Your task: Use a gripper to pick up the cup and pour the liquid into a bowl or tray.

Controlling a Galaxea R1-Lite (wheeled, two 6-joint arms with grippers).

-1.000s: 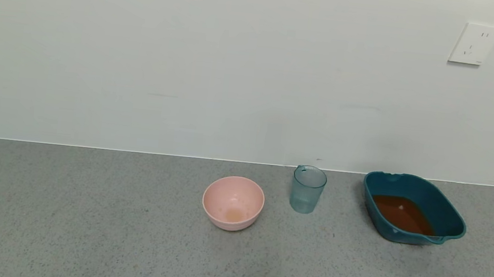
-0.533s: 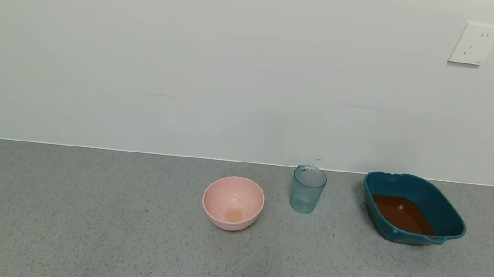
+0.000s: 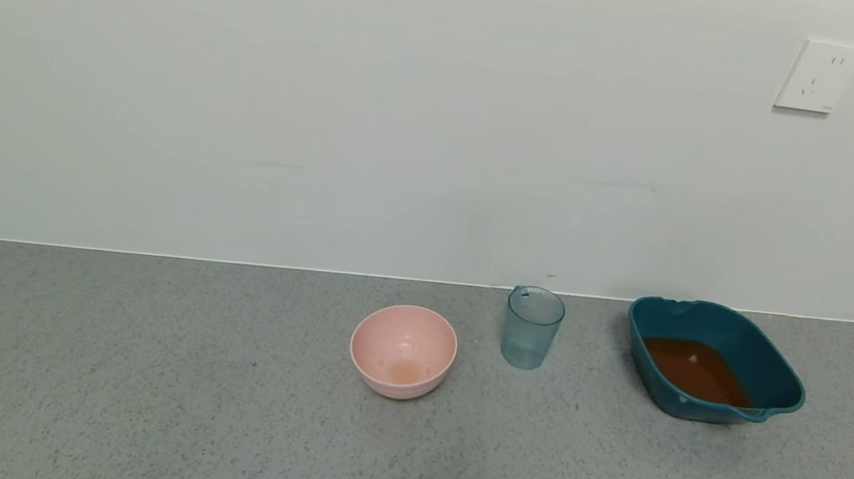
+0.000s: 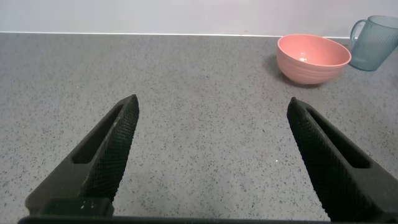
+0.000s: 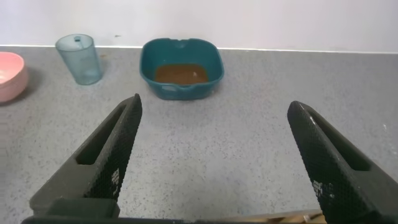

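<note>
The cup (image 3: 532, 327) stands empty mid-frame because its liquid (image 3: 696, 370) sits in the basin (image 3: 777, 370) (right side); both tools (image 4: 211, 162) (image 5: 214, 158) wait released.

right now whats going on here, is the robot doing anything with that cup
Nothing is being handled. The cup stands upright on the counter between a pink bowl and the basin, which holds the liquid. Both grippers are open and high over the counter, well short of everything: the left gripper faces bare counter left of the pink bowl, the right gripper faces the basin.
</note>
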